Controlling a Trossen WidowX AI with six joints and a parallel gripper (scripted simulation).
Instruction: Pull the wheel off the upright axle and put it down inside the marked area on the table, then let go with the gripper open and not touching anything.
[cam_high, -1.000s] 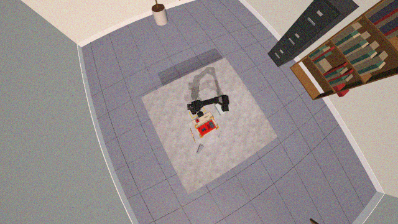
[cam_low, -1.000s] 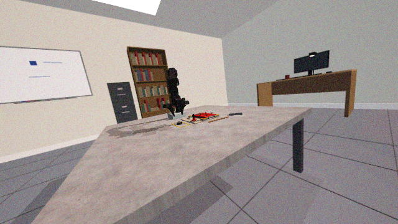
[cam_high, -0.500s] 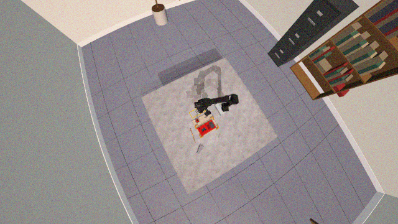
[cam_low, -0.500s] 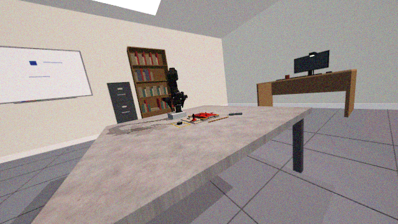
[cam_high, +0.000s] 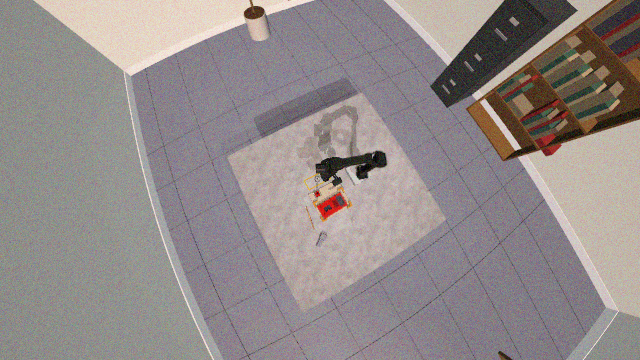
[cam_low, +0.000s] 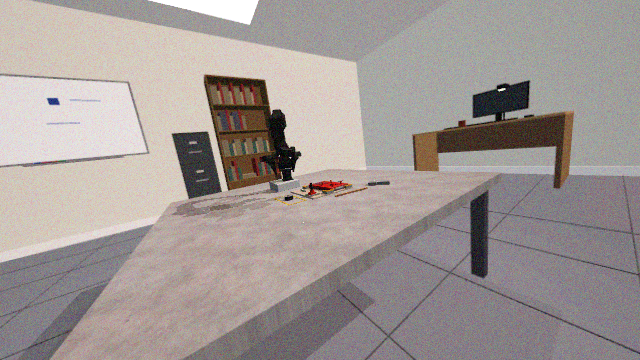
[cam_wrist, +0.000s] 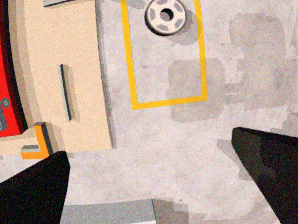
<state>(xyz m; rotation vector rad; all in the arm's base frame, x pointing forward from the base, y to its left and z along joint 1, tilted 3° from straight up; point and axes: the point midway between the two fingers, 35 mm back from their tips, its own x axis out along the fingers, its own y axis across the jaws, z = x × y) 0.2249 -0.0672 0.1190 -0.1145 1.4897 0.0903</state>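
Note:
The grey wheel (cam_wrist: 166, 16) (cam_low: 288, 198) lies flat on the table inside the yellow marked rectangle (cam_wrist: 128, 65) (cam_low: 298, 201), near its far end in the wrist view. My gripper (cam_wrist: 152, 149) (cam_low: 287, 172) (cam_high: 320, 175) is open wide and empty. It hangs above the table, clear of the wheel, with its dark fingers at the lower corners of the wrist view. The beige board (cam_wrist: 60, 60) with the red axle block (cam_low: 314, 187) lies beside the rectangle.
A red tray (cam_high: 332, 202) (cam_low: 327, 185) sits on the board past the axle. A pencil (cam_low: 351, 191) (cam_high: 310, 218) and a dark tool (cam_low: 378, 183) (cam_high: 321, 239) lie farther along the table. The arm's grey base (cam_wrist: 110, 212) (cam_low: 284, 185) is just behind the gripper.

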